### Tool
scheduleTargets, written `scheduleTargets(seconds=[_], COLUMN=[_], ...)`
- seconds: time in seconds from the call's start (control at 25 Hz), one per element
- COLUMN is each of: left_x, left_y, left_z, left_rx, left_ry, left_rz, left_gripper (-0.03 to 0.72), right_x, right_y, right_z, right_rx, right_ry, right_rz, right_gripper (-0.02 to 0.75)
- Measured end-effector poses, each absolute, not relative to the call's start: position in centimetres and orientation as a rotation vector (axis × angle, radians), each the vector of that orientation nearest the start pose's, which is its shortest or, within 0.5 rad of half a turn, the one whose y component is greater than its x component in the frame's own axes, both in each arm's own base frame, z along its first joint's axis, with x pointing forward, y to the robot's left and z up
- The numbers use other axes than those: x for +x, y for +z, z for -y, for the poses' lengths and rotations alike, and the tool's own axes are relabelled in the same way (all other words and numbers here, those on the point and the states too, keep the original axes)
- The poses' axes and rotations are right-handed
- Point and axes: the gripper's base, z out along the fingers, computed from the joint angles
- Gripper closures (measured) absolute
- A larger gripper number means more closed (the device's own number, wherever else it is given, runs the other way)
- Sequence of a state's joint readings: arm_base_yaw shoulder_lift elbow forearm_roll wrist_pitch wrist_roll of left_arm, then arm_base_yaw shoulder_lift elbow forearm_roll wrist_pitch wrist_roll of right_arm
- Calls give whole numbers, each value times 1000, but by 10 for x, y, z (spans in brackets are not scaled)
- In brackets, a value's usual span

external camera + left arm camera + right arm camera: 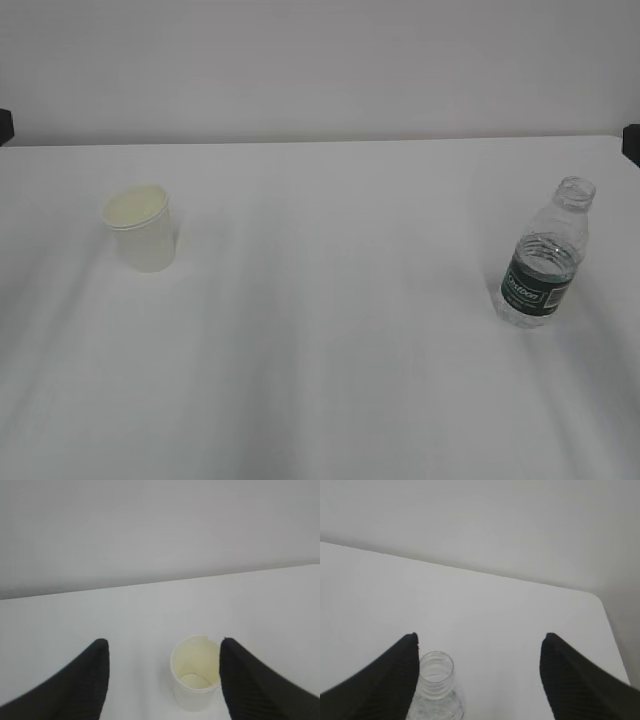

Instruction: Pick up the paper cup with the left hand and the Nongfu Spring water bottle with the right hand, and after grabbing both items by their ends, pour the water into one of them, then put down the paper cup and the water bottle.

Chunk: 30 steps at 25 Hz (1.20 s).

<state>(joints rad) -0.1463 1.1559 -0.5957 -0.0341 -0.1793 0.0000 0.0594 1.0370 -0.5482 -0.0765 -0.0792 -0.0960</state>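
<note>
The white lettering on the label of the Nongfu Spring water bottle [544,260] is too blurred to be read. In the right wrist view, the bottle [436,690] is cut off below its shoulder by the lower edge, beside a fingertip [400,680] of the right hand. In the left wrist view, the base of the paper cup [196,672] is in view, and a fingertip [245,680] of the left hand overlaps its rim.
</note>
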Motion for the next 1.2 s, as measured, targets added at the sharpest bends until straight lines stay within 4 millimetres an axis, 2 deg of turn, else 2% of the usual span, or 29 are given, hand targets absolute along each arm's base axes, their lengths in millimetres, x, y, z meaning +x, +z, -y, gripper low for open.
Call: scheduleTargets(seconds=[0.28, 0.56, 0.76, 0.92, 1.04, 1.2], left_x=[242, 245, 238, 226, 220, 223], left_y=[271, 264, 240, 216, 206, 196], left_z=[38, 39, 38, 35, 34, 35], left_rx=[115, 117, 117, 98, 70, 58], left_ry=[-127, -125, -120, -127, -143, -155], left_rz=[-1881, -1905, -1934, -1929, -1907, -1926], left_gripper=[195, 195, 195, 202, 204, 209], right_x=[219, 214, 211, 204, 201, 200], right_y=[272, 258, 252, 240, 235, 223], right_z=[-14, -14, -14, -15, -20, -27], right_rx=[-181, -163, -155, -145, -190, -254], right_ry=[-35, -14, -3, 14, 31, 53], right_rz=[-1868, -1851, -1842, -1846, -1829, -1838], right_gripper=[165, 165, 165, 180, 190, 195])
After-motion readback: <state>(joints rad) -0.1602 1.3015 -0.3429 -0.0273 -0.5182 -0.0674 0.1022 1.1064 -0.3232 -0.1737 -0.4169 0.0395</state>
